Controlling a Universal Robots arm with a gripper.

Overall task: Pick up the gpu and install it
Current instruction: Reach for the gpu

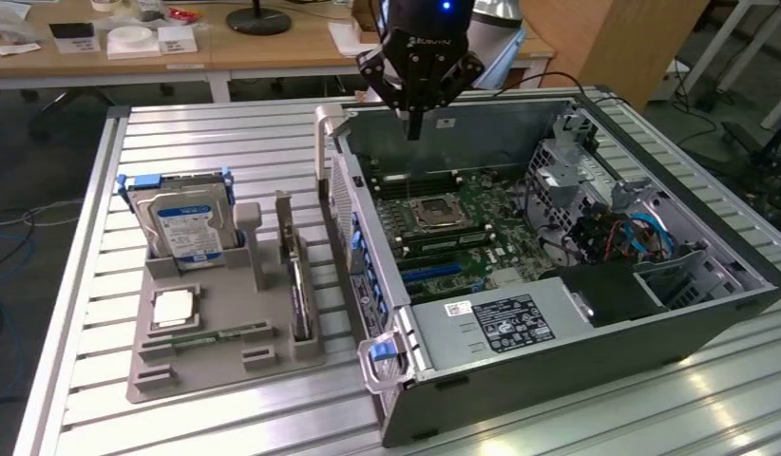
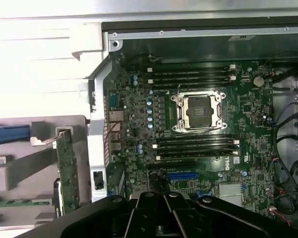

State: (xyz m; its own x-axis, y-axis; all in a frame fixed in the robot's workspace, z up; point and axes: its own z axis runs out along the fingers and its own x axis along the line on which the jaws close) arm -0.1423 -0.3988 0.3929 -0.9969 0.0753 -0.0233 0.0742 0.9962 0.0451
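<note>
- Grey plastic tray (image 1: pixel 226 328) lies on the slatted aluminium table (image 1: pixel 213 142), toward the table's edge at the exterior view's left, just beside the open computer case (image 1: pixel 594 332).
- The gpu (image 1: pixel 296 285) stands on its long edge in a slot along the tray's edge nearest the case; nothing is touching it. In the wrist view its green board (image 2: pixel 67 171) shows upright, just outside the case wall.
- On the same tray, a hard drive (image 1: pixel 185 228) with a blue-white label stands upright at the far corner, and a narrow memory stick (image 1: pixel 203 335) lies flat near the tray's near edge.
- The gripper (image 1: pixel 413 128) hangs over the inside of the case, well apart from the gpu. Its fingers are pressed together and hold nothing.
- The case lies on its side with its panel off, exposing the green motherboard (image 1: pixel 480 228).
- The empty processor socket (image 2: pixel 197 110) sits mid-board, and a blue slot (image 2: pixel 183 175) lies closer to the gripper (image 2: pixel 161 225) in the wrist view.
</note>
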